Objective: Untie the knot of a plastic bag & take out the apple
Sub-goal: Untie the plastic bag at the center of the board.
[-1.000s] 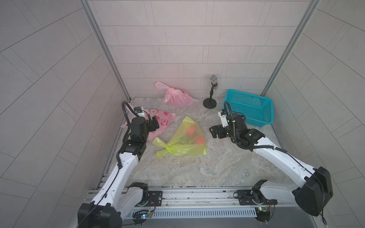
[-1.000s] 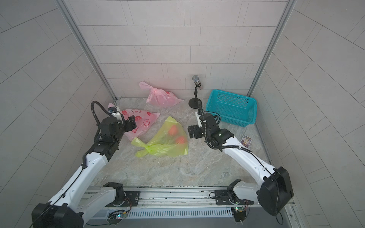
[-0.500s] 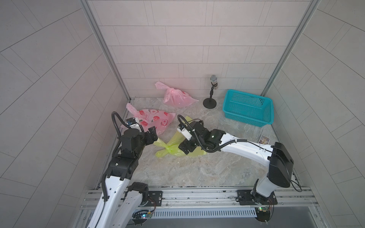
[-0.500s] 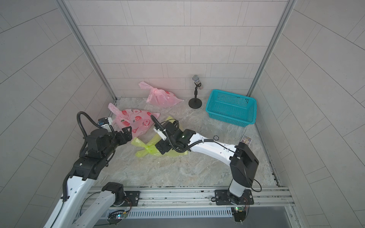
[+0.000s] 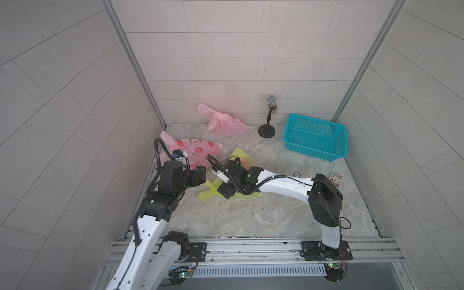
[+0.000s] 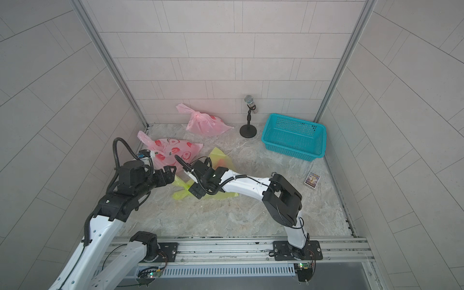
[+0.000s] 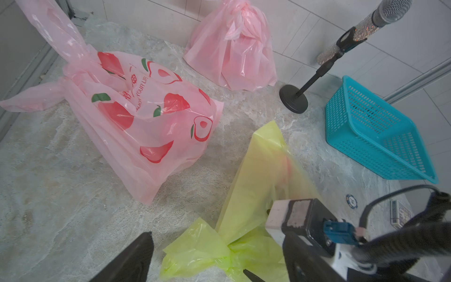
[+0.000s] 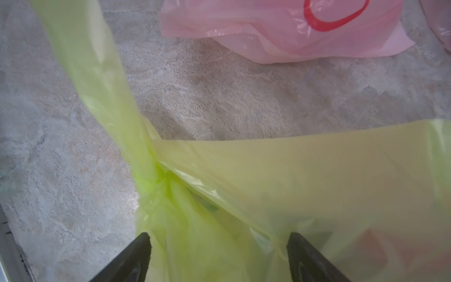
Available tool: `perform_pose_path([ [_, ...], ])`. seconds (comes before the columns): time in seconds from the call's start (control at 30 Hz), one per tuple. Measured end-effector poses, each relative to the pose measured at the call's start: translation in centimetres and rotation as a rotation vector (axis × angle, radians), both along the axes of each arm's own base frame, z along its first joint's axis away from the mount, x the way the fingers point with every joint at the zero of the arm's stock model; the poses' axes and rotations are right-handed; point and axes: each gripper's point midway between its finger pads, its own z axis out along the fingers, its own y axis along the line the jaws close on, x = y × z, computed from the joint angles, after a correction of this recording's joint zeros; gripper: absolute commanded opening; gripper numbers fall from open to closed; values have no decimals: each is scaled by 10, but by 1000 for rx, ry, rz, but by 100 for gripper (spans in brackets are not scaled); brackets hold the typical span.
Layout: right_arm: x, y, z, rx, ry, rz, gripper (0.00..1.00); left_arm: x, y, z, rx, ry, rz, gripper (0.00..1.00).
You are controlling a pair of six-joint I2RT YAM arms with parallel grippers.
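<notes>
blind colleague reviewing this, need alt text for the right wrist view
The right gripper, jaws open, straddles the tied yellow-green bag near its knot, over a marbled tabletop. A pink printed bag lies nearby.

The plastic bag (image 7: 258,175) is translucent yellow-green, and its knot (image 8: 158,180) looks a brighter lime. Through the film the apple (image 7: 288,168) shows as a reddish-orange blur. The printed pink bag (image 7: 146,117) carries red fruit halves with green leaves and dark red letters; the plain pink bag (image 7: 234,48) is one even pink. The basket (image 7: 338,114) is turquoise, the microphone (image 7: 388,12) silver and glittery on a black stand (image 7: 292,100), the table (image 5: 251,216) marbled grey and beige.
</notes>
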Motion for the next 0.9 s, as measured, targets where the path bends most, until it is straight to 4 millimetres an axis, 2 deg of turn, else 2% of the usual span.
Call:
perform_pose_path([
  [0.2,0,-1,-2,-12,-3,6,58,5,-10,-4,4,14,-52,88],
  [0.27,-1,-2,-4,-16,0,7,45,8,-14,-5,11,21,-71,88],
  [0.4,0,-6,-7,-25,15,0,10,18,-25,-2,31,31,-117,88],
  [0.47,2,-9,-8,-27,26,-10,0,24,-31,3,39,24,-138,88],
  [0.67,23,-31,-3,7,74,-96,0,38,-60,17,62,-1,-224,88],
  [0.73,28,-42,7,35,85,-129,0,43,-78,21,74,-4,-269,88],
  [0.9,36,-75,47,150,107,-206,0,56,-124,33,92,-44,-375,87],
])
